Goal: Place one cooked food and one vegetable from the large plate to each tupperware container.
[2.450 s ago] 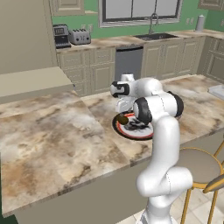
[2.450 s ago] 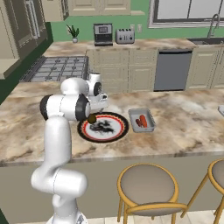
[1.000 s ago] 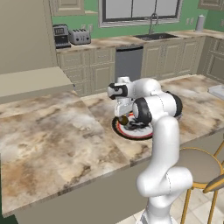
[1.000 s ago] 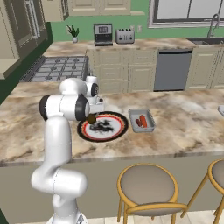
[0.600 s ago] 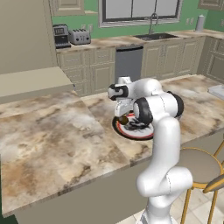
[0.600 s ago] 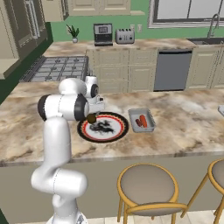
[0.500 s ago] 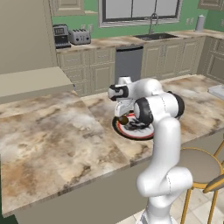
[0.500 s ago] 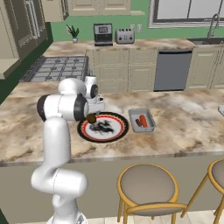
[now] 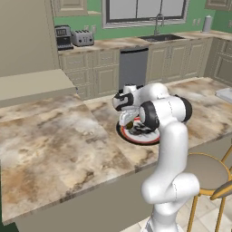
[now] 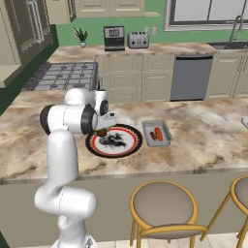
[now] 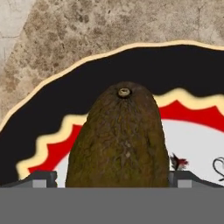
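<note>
The large plate, black-rimmed with a red ring and a white centre, lies on the island counter. A brown oval vegetable with a small stem scar stands on the plate's left part. My gripper is open and low over it, one dark fingertip on each side of the vegetable. From the base cameras my gripper hangs over the plate's left edge. One tupperware container sits just right of the plate and holds two red-orange foods.
My own white arm rises close in front of the plate. A pale flat thing lies at the counter's far right edge. Stools stand below the counter's near side. A stove is at the back left.
The hand shifted slightly left over the plate's left edge early on and has since come down over the vegetable. The jaws stayed open.
</note>
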Robot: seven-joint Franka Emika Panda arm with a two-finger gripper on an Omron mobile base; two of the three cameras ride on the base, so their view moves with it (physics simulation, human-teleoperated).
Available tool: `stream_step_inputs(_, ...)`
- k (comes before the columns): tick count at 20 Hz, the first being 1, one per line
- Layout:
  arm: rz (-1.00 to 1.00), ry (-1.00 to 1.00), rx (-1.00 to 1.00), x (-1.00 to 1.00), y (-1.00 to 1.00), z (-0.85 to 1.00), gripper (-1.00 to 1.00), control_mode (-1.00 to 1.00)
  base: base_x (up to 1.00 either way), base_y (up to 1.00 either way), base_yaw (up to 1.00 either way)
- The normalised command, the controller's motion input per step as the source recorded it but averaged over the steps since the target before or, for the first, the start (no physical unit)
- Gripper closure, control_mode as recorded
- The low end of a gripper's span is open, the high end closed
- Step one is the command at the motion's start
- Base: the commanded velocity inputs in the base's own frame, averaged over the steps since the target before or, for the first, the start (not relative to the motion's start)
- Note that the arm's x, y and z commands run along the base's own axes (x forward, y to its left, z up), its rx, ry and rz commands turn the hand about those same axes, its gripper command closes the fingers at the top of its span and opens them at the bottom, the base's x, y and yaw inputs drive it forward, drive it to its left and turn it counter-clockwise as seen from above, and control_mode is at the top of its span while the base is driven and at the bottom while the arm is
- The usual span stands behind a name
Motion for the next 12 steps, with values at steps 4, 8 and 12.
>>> stream_step_inputs(4,0.01,0.00,0.00,0.01,-0.05,-0.20,-1.00,-1.00,0.00,0.00,0.00)
stream_step_inputs(8,0.02,0.00,0.00,0.01,0.00,-0.05,-1.00,-1.00,0.00,0.00,0.00)
stream_step_inputs(12,0.01,0.00,0.00,0.00,0.00,-0.03,1.00,-1.00,0.00,0.00,0.00)
